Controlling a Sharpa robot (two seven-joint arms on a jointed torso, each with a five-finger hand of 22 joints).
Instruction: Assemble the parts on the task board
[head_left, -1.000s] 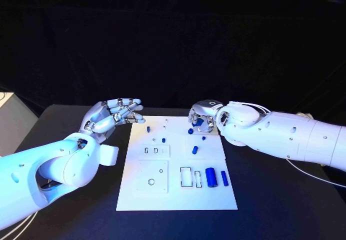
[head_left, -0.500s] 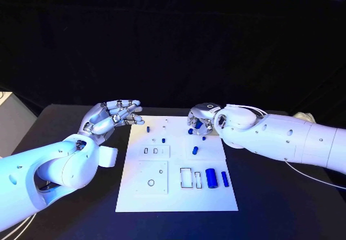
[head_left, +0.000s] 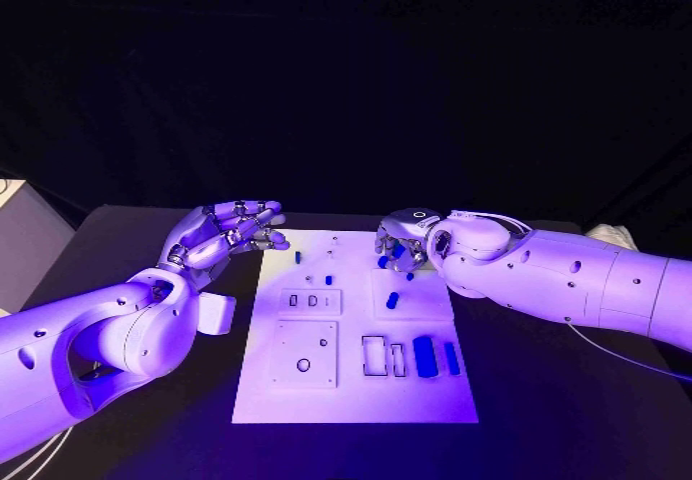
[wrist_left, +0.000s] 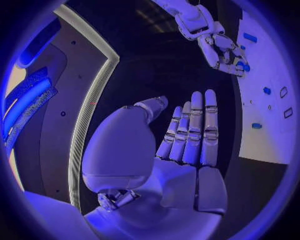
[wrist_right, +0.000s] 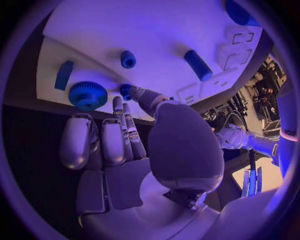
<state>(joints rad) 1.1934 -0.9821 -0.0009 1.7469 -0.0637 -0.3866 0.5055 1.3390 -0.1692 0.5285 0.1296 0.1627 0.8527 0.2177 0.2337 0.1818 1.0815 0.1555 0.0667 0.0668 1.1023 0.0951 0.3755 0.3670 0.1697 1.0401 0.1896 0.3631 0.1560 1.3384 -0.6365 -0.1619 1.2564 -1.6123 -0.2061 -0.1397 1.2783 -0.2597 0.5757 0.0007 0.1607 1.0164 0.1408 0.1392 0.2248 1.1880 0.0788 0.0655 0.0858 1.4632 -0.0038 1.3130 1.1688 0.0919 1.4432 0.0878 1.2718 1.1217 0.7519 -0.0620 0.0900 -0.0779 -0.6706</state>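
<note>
Blue gear (wrist_right: 87, 95) lies beside right hand (head_left: 404, 238)'s fingers, grip unclear; left hand (head_left: 224, 235) fingers apart.

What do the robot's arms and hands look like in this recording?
Both arms are smooth, rounded white shells with small dark dots. The left hand and right hand are silver, many-fingered, with segmented metallic fingers. A thin pale cable trails beneath the right arm.
</note>
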